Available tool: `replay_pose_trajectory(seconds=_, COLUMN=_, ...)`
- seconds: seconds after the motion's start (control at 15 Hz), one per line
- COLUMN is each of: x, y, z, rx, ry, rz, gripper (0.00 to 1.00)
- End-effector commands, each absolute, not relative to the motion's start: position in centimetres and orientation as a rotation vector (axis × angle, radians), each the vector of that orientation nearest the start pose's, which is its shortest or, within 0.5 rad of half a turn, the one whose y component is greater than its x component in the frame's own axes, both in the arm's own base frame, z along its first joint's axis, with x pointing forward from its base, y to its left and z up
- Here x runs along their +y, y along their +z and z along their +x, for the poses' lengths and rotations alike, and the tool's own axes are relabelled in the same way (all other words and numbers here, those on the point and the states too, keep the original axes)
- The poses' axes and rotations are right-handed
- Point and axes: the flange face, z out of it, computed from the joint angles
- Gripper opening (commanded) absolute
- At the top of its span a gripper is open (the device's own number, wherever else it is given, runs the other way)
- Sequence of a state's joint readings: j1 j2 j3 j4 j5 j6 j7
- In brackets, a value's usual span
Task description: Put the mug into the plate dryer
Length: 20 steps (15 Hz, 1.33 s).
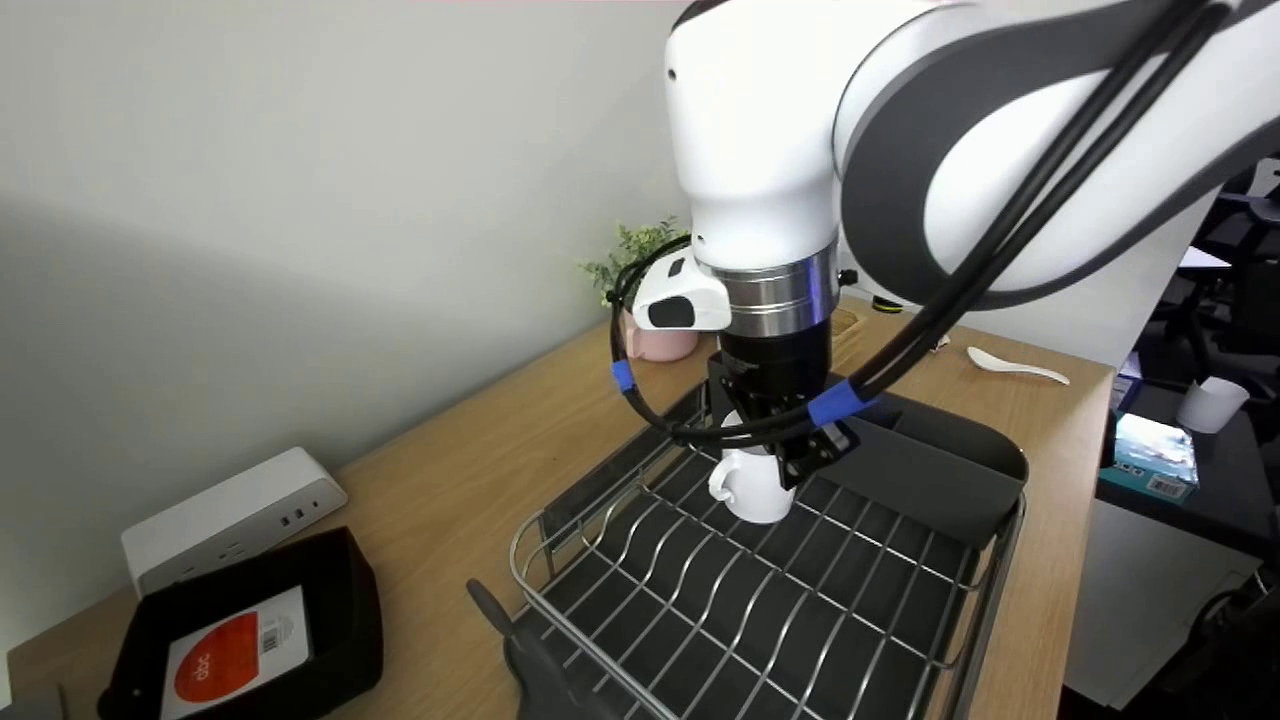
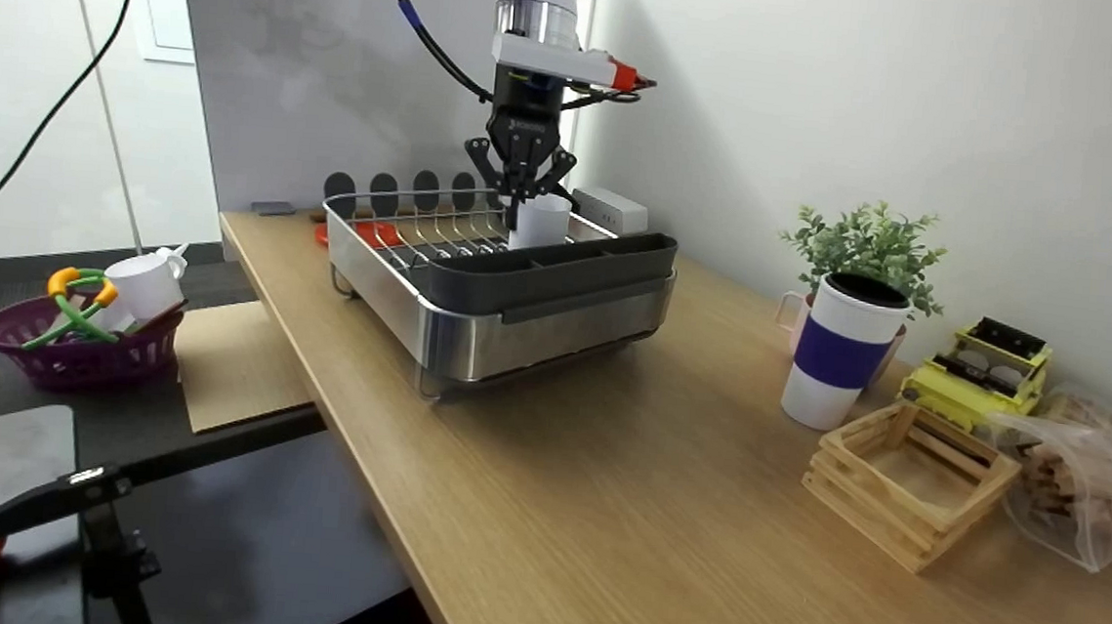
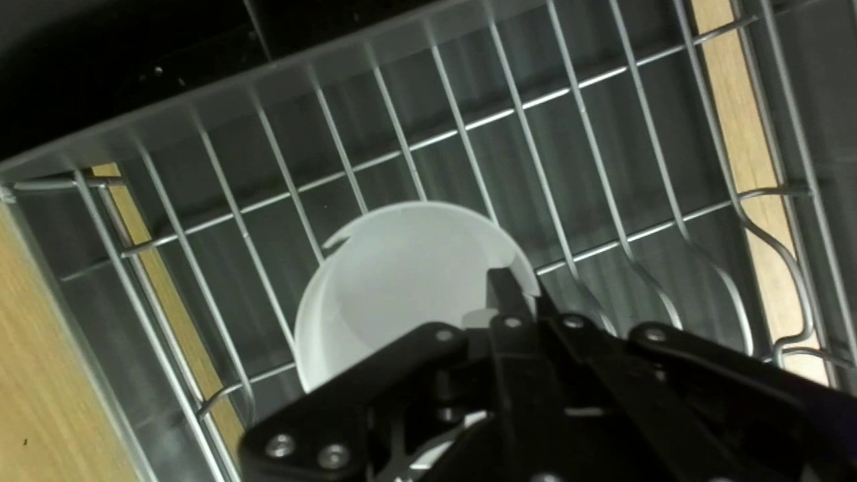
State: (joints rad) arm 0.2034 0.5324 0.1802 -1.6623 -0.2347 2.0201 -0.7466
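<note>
gripper (image 3: 527,294) pinches mug (image 1: 757,490) by the rim — likely to land it upright. it's over the rack (image 2: 564,337), near its tray-end edge.

Object counts, my workspace

My one gripper (image 3: 525,294) with one mug (image 1: 757,492); one plate dryer (image 2: 564,330). In an exterior view, right: one wooden crate (image 2: 867,476), one potted plant (image 2: 859,240), one tumbler (image 2: 842,352), one plastic bag (image 2: 1092,487); left: one purple basket (image 2: 72,371).
</note>
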Motion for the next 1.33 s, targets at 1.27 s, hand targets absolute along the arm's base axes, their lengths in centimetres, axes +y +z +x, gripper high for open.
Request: replay_pose_trajectory(seconds=1.27, x=22.1, y=26.5, z=65.9, rx=-1.805, ry=0.445, rz=-2.572, gripper=0.28)
